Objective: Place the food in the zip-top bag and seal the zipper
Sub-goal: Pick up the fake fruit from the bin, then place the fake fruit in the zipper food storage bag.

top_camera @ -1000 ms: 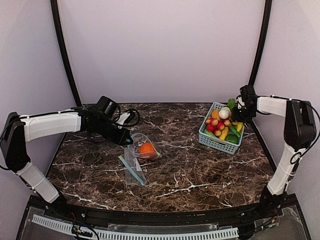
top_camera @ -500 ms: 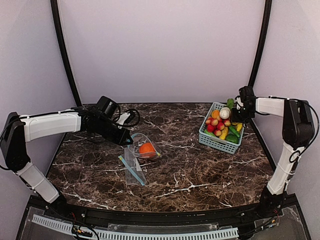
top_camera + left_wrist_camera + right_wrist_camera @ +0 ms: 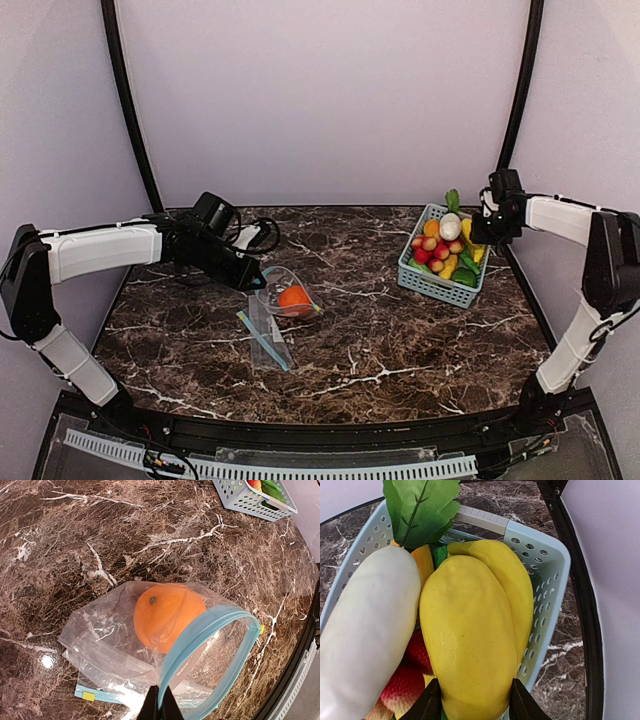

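No readable text or labels; faint marks on the zip-top bag (image 3: pixel 100 635) are perhaps print.

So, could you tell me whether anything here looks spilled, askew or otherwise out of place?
Nothing stands out. The orange ball sits inside the zip-top bag, whose open rim the left gripper pinches; the other food is in the basket, where the right gripper straddles a yellow fruit.

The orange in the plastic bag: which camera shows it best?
The left wrist view: the orange fills the middle, close up, its stem dimple visible through the clear bag. The top external view shows it only as a small orange spot. The right wrist view misses it, showing just the basket.
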